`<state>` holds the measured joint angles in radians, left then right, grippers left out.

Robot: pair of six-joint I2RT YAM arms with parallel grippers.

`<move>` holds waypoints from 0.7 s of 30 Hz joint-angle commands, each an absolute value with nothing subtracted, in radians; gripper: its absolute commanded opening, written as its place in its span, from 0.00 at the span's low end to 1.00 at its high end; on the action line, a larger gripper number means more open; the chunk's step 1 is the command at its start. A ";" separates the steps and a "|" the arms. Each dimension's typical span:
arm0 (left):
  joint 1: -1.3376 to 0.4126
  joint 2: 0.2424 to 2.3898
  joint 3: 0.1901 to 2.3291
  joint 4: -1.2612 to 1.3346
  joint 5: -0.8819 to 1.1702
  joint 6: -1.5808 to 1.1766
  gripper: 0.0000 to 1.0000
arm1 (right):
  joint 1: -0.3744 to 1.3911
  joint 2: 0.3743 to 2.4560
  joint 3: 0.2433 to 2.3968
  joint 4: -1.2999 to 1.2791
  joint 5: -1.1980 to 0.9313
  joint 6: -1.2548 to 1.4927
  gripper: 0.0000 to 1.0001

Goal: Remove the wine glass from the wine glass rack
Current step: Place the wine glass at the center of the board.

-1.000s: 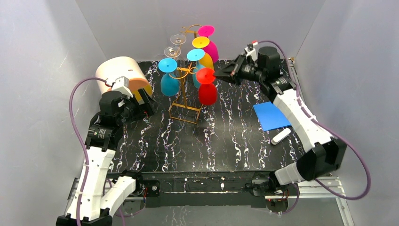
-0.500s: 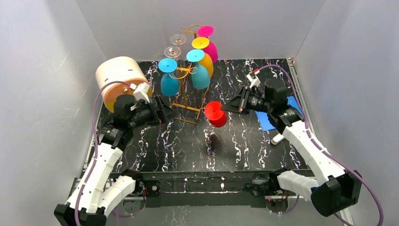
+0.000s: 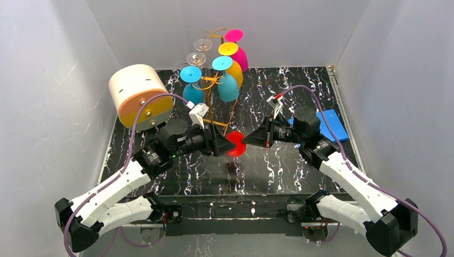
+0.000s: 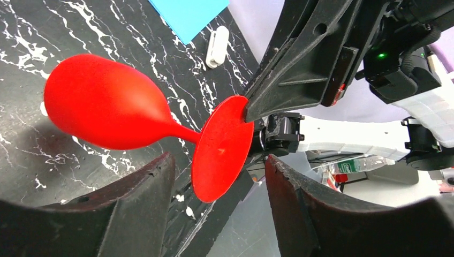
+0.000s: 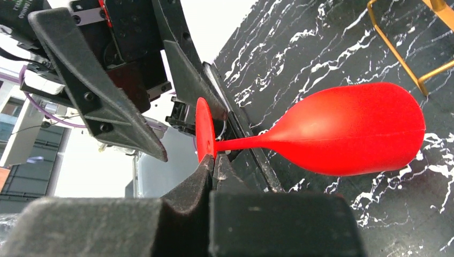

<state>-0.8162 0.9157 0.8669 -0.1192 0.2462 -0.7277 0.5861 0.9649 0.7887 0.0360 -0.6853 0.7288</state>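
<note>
Right, the red wine glass (image 3: 236,145) is off the rack (image 3: 213,80) and hangs upside down above the marble table (image 3: 267,171), out in front of the rack's base and between the two arms. The right gripper (image 5: 211,160) is pinched tight on the very edge of the glass's round foot, so the stem points down and the bowl hangs toward the table. That is a thin hold on a flat disc, good for lifting it clear of a wire hook but poor for setting it down, which I reckon is why the other arm is coming in. The left gripper (image 4: 217,166) has its jaws apart, one finger on each side of the foot, with a gap on both sides in its own camera, so it grips nothing yet. It looks like a hand-over lining up. The other glasses, blue (image 3: 194,93), teal (image 3: 228,88), yellow (image 3: 234,67) and pink (image 3: 239,53), hang upside down on the rack, well apart from the red one. From above the two grippers crowd over the foot and hide the contact; only the wrist cameras show it. The glass's mouth faces away in every view. The rack's base is partly behind the left arm, and the two clear glasses (image 3: 199,51) barely show against the wall.
</note>
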 commanded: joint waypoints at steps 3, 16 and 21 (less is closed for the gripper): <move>-0.825 0.901 0.842 -0.043 0.303 -0.738 0.52 | 0.598 0.913 0.746 0.251 -0.684 0.747 0.01; -0.826 0.927 0.828 -0.011 0.377 -0.727 0.00 | 0.598 0.899 0.713 0.324 -0.735 0.819 0.15; -0.826 0.933 0.824 0.016 0.404 -0.711 0.00 | 0.597 0.916 0.726 0.324 -0.774 0.831 0.29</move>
